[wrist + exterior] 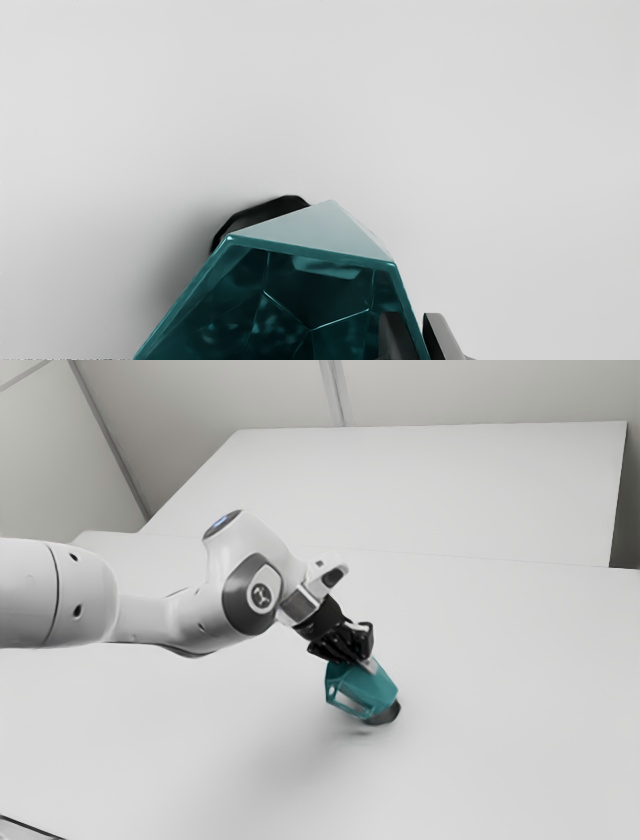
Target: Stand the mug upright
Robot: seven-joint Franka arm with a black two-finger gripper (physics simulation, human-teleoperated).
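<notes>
The black gripper (pixel 366 658) reaches down over the white table, at the upper end of the teal faceted mug (pixel 376 688). The mug leans, its dark base low toward the exterior view's right and its mouth up toward the hand. In the wrist view the gripper (pixel 412 332) pinches the wall of the mug (pixel 320 232), one finger inside the mouth and the other outside. Whether the base touches the table cannot be told.
A white table (pixel 200 760) lies beneath the arm. Behind it stands another white surface (pixel 420 485), with panelled walls at the back and on the exterior view's left.
</notes>
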